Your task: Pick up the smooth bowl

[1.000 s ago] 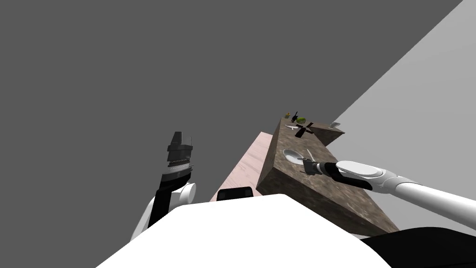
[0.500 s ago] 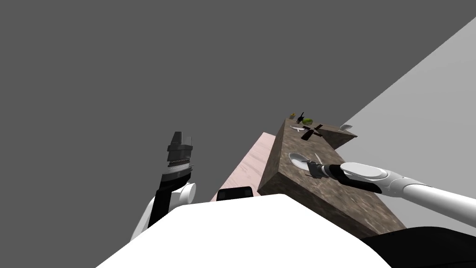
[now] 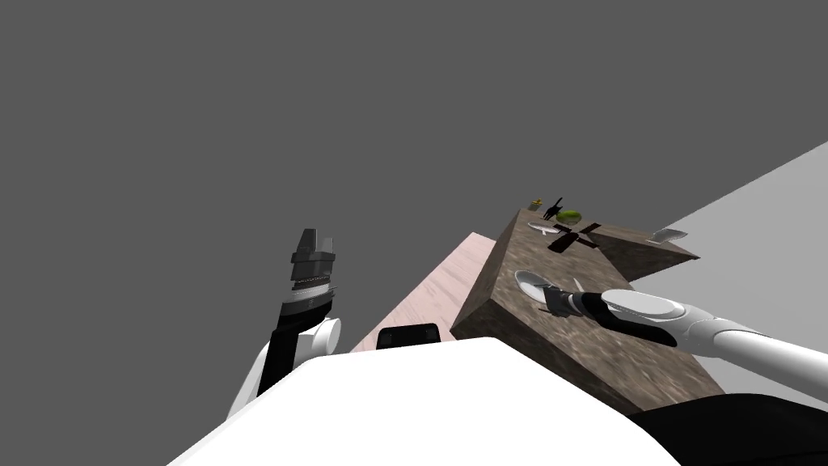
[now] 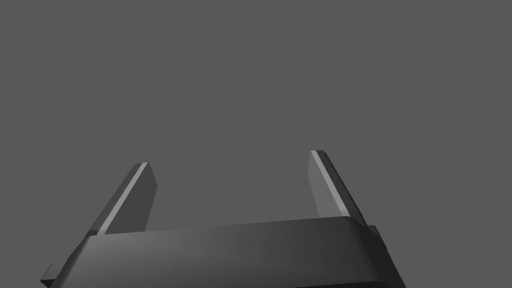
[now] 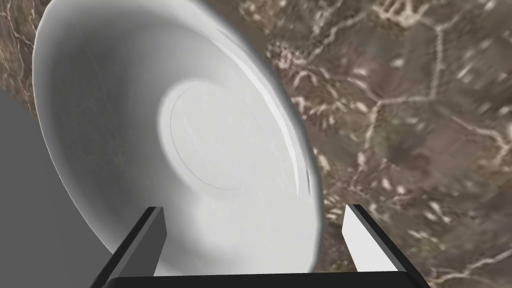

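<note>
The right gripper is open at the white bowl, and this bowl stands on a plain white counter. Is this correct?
Not quite. The counter is brown and veined like stone, not plain white; the right wrist view shows it. The rest holds: the right gripper is open at the white bowl.

a brown marbled counter (image 3: pixel 614 252) carries a round green thing (image 3: pixel 570 217), a black cross-shaped thing (image 3: pixel 576 235) and a far white dish (image 3: pixel 666 235).
</note>
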Available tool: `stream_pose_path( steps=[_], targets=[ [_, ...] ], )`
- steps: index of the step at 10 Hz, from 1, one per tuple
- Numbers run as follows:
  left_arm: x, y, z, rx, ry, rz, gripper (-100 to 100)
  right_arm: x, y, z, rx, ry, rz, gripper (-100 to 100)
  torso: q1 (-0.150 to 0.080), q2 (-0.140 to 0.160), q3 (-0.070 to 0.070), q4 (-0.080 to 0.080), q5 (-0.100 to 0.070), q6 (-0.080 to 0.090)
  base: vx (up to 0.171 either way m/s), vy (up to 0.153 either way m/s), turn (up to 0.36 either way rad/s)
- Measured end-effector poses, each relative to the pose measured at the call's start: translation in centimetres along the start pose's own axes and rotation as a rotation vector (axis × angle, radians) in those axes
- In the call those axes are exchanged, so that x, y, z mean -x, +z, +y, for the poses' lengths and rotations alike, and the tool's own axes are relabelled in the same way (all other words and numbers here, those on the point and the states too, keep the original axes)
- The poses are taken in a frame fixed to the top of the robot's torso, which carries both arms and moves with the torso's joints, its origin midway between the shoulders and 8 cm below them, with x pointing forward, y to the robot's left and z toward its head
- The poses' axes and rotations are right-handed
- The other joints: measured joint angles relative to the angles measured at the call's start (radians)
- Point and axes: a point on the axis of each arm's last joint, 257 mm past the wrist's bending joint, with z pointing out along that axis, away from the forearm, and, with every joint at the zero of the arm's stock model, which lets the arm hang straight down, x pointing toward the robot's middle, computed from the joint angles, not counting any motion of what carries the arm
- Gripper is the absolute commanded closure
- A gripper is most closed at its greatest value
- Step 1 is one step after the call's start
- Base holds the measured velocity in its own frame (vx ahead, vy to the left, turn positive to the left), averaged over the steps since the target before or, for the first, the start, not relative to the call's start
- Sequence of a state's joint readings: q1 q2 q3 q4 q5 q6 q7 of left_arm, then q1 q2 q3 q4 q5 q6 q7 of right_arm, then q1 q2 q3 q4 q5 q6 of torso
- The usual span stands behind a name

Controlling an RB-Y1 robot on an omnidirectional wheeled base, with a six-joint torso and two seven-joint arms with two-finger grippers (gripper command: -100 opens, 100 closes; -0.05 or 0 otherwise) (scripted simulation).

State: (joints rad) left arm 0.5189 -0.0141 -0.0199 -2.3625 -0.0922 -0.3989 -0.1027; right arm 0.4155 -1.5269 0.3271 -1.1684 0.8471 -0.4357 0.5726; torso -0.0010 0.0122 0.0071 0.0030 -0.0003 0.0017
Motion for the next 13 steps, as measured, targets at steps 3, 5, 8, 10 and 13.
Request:
stream_pose_path(
  steps=[3, 5, 8, 10, 13],
  targets=[
    [0.0, 0.0, 0.0, 0.0, 0.0, 0.0, 0, -2.3, 0.1, 0.9, -0.005, 0.074, 0.044, -100, 0.0, -0.002, -0.001, 0.0, 0.0, 0.0, -0.121, -0.006, 0.303],
    [0.0, 0.0, 0.0, 0.0, 0.0, 0.0, 0, -3.2, 0.2, 1.2, -0.009, 0.101, 0.062, 100, 0.0, -0.005, -0.003, -0.001, 0.0, 0.001, -0.032, 0.0, 0.023],
    [0.0, 0.0, 0.0, 0.0, 0.0, 0.0, 0, -3.3, 0.2, 1.1, -0.011, 0.103, 0.063, 100, -0.001, -0.009, -0.006, -0.002, -0.001, 0.0, -0.002, 0.001, -0.004],
    [0.0, 0.0, 0.0, 0.0, 0.0, 0.0, 0, -3.3, 0.2, 1.2, -0.011, 0.104, 0.063, 0, 0.0, -0.01, -0.006, -0.003, 0.0, 0.0, 0.0, 0.0, 0.0],
    [0.0, 0.0, 0.0, 0.001, 0.001, 0.0, 0, -2.5, 0.3, 1.0, -0.007, 0.081, 0.048, 100, 0.0, -0.014, -0.008, -0.003, 0.001, 0.002, 0.094, -0.006, -0.306]
  ],
)
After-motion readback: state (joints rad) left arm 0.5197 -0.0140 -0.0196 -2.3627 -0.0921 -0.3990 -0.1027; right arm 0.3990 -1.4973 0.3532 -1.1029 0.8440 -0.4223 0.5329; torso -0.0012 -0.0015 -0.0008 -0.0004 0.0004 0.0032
